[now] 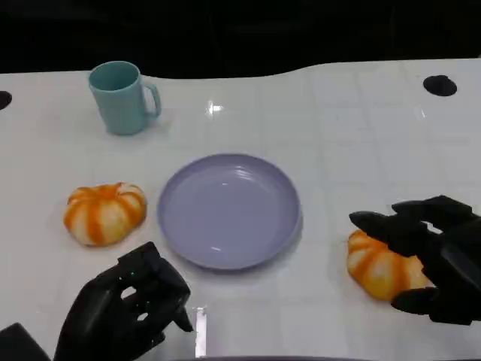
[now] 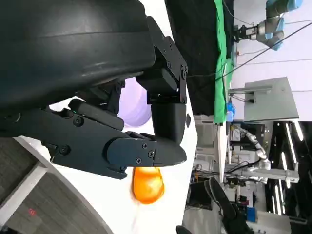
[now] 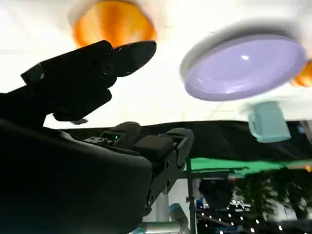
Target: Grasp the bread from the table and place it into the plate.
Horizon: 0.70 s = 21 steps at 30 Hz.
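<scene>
Although no writing or label can be read on anything on the white table (image 1: 331,150), the things themselves are plain to see. At the far left stands a teal mug (image 1: 120,96), upright, handle to the right, well back from the near edge. Nearer and left of centre lies one orange-striped bread roll (image 1: 104,213), just beside the left rim of the lilac plate (image 1: 229,210) but apart from it. The left hand (image 1: 124,312) sits low at the near edge, in front of that roll and clear of it, its fingers curled in on nothing; in the left wrist view its fingers (image 2: 141,151) fold together with a roll (image 2: 147,184) beyond them.

The plate lies flat in the middle with nothing in it, with bare table between it and the mug.

To the right of the plate lies a second roll (image 1: 379,267), near the plate's rim but not touching. The right hand (image 1: 432,256) is over this roll from the right side, fingers (image 1: 383,224) spread wide: some reach across its top, one lies low at its near side. Whether they press on the bread cannot be told. In the right wrist view the roll (image 3: 113,23) sits just past the fingertips (image 3: 134,51).

Bare table lies between this roll and the plate, and the far right, with a dark round hole (image 1: 440,85), is open.
</scene>
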### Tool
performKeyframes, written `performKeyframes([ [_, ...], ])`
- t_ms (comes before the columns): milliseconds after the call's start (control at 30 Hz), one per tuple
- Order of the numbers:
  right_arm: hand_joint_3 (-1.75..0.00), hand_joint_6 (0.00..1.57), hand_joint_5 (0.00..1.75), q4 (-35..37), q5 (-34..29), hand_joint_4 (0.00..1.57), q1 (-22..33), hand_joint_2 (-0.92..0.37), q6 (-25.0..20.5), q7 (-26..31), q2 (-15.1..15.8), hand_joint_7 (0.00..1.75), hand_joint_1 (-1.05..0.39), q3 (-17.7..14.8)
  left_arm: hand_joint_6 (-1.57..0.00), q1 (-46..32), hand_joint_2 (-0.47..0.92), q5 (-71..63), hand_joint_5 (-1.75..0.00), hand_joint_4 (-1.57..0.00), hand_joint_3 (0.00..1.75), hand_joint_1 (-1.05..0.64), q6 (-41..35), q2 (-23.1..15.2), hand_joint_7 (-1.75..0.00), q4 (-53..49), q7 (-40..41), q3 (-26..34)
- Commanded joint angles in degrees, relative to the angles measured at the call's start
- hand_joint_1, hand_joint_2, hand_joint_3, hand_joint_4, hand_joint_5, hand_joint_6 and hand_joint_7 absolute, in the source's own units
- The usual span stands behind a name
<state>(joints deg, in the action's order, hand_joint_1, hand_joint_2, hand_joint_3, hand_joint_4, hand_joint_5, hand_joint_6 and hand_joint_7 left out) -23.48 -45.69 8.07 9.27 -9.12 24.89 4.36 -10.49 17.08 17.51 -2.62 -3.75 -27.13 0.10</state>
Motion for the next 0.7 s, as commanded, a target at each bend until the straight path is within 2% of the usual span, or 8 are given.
performKeyframes([
  [33, 0.00, 0.25, 0.44, -0.7, -4.0, 0.03, 0.1, -0.77, -2.5, -1.1, 0.8, 0.00, -0.50, 0.9, -0.58, 0.1, 0.92, 0.0, -1.75, -0.66, 0.31, -0.56, -0.2, -0.5, -1.53, -0.2, 0.2, 0.4],
  [133, 0.00, 0.22, 0.49, 0.0, -7.6, 0.00, -0.6, -0.78, -4.4, -2.2, 0.9, 0.00, -0.53, 2.2, -0.58, 0.1, 0.92, 0.1, -1.75, -0.66, 0.32, -0.56, 0.0, -0.4, -1.52, -0.3, 0.0, 0.4],
  [367, 0.00, 0.29, 0.53, 6.2, -12.3, 0.06, -3.6, -0.77, -6.6, -1.2, 0.5, 0.03, -0.53, 5.8, -0.58, 0.0, 0.92, -0.5, -1.75, -0.65, 0.32, -0.56, -0.5, -0.4, -1.51, 0.3, 0.8, 0.2],
  [533, 0.00, 0.31, 0.51, 12.4, -12.8, 0.11, -6.5, -0.77, -6.4, 0.9, 0.6, 0.02, -0.52, 8.1, -0.58, 0.0, 0.92, -0.6, -1.75, -0.65, 0.32, -0.56, 0.0, -0.2, -1.51, 0.1, 0.7, 0.2],
  [700, -0.01, 0.31, 0.39, 18.4, -13.8, 0.19, -9.6, -0.80, -6.7, 2.2, 0.9, 0.00, -0.52, 10.6, -0.59, 0.0, 0.92, -0.6, -1.75, -0.65, 0.32, -0.55, -0.4, -0.1, -1.51, 0.4, 0.8, 0.1],
])
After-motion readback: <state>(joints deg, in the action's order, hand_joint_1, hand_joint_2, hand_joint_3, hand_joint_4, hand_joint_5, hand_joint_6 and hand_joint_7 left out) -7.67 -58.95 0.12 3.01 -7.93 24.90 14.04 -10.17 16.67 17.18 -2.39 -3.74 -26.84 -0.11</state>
